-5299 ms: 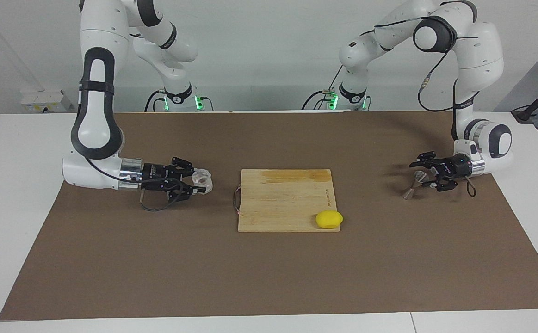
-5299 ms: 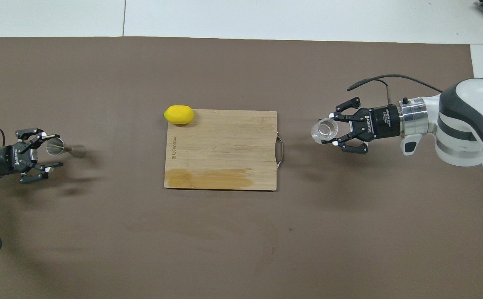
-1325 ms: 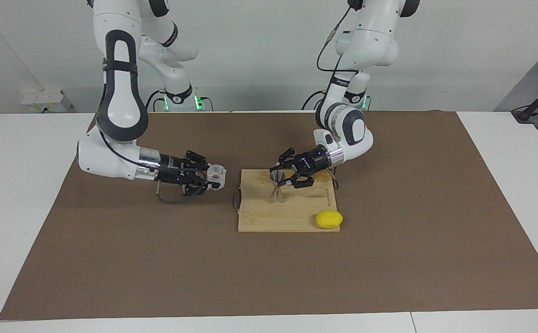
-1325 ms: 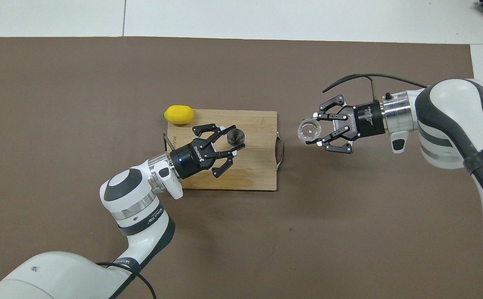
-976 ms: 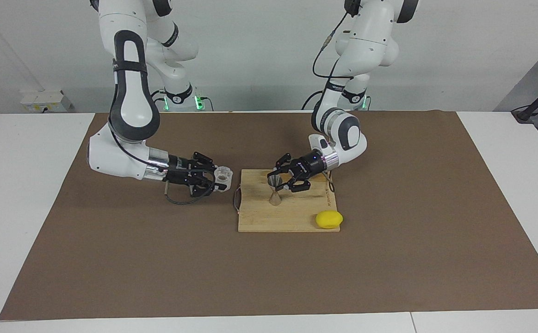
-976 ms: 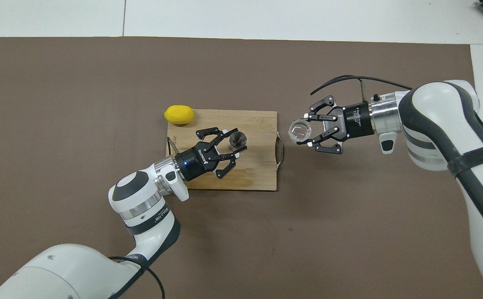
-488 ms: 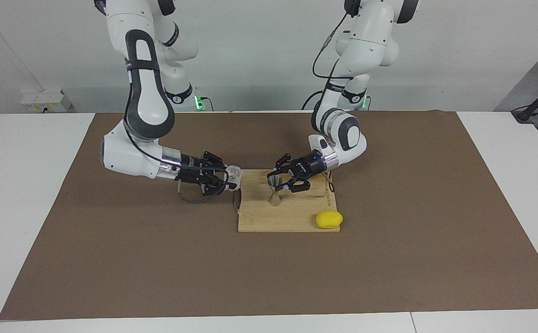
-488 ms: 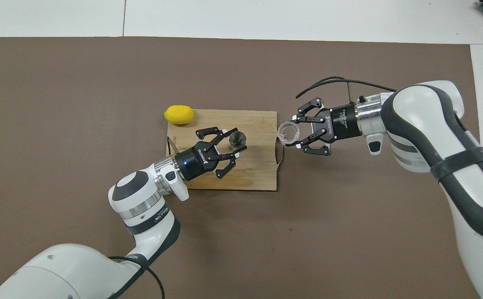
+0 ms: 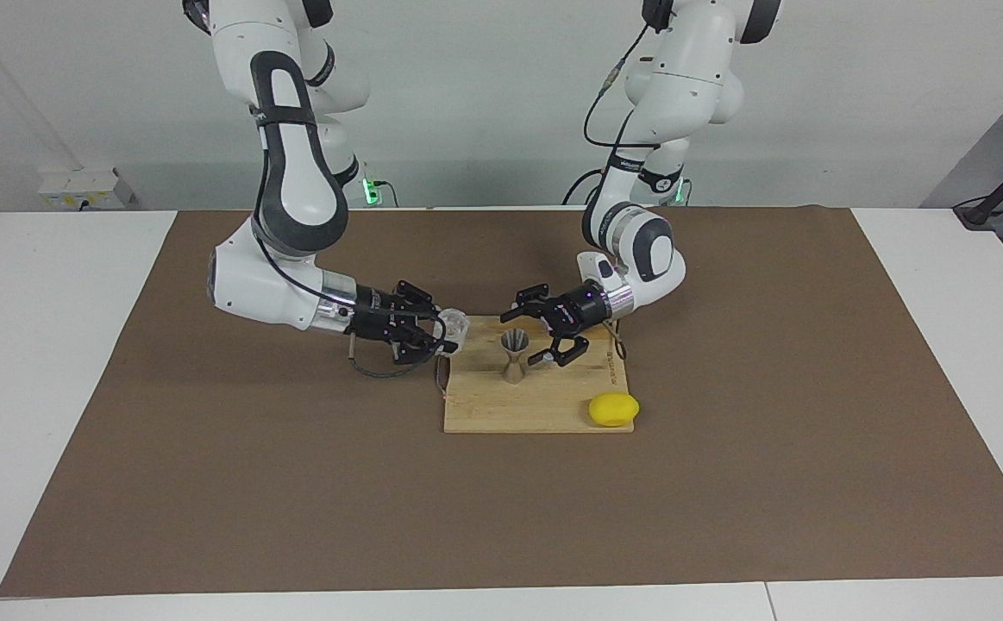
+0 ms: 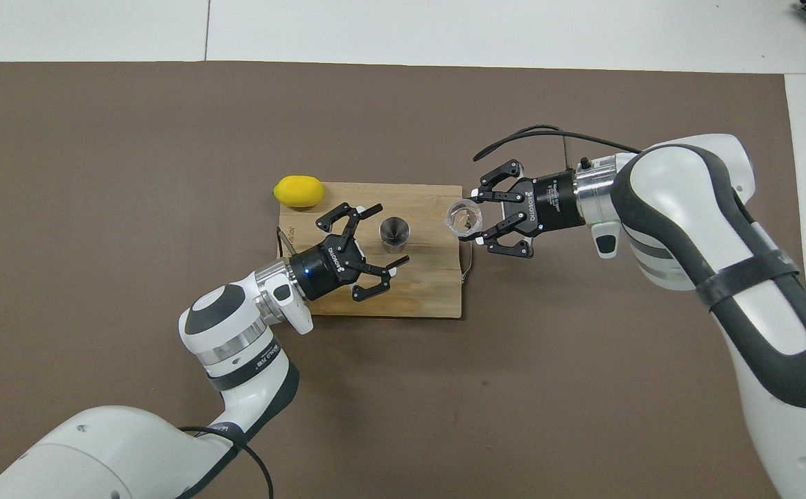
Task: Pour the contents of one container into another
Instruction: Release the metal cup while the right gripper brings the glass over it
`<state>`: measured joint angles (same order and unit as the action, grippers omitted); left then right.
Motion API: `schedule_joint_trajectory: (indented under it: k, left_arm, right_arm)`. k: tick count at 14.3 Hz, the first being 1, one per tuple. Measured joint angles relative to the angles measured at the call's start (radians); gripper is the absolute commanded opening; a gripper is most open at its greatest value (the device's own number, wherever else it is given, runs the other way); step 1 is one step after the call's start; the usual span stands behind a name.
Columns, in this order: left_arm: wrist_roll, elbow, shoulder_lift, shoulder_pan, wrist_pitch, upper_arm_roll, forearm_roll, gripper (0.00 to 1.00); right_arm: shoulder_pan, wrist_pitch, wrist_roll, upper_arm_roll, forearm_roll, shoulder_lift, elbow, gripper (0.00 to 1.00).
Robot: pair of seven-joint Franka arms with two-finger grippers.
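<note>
While overhead shows left tool [image 10: 383,234] wide beside jigger [image 10: 394,232], right tool [image 9: 450,336] apparently grips cup [image 9: 454,326].

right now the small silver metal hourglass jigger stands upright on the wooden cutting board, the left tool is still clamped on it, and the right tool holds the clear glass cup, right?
Not quite. The left tool is open and clear of the small silver metal hourglass jigger, as the overhead view shows. The rest holds: the jigger stands upright on the wooden cutting board and the right tool holds the clear glass cup.
</note>
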<state>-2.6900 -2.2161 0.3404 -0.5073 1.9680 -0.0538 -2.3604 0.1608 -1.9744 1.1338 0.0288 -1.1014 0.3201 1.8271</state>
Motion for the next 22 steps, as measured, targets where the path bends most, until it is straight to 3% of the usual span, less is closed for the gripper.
schedule_joint_trajectory:
  k: [5, 10, 15, 22]
  left_arm:
    - [-0.001, -0.055, 0.000, 0.034, -0.056, -0.016, 0.024, 1.00]
    - [-0.001, -0.121, -0.032, 0.166, -0.133, -0.018, 0.181, 1.00]
    - [-0.001, -0.177, -0.125, 0.352, -0.178, -0.020, 0.440, 1.00]
    - [0.067, -0.162, -0.168, 0.697, -0.347, -0.027, 0.917, 1.00]
  right_arm:
    - [0.039, -0.063, 0.037, 0.000, 0.000, 0.000, -0.017, 0.00]
    - [0.080, -0.128, 0.048, 0.000, -0.002, 0.002, -0.026, 0.00]
    - [0.113, -0.153, 0.051, 0.000, 0.004, 0.007, -0.034, 0.00]
    - [0.124, -0.153, 0.073, -0.001, 0.099, 0.008, -0.044, 0.00]
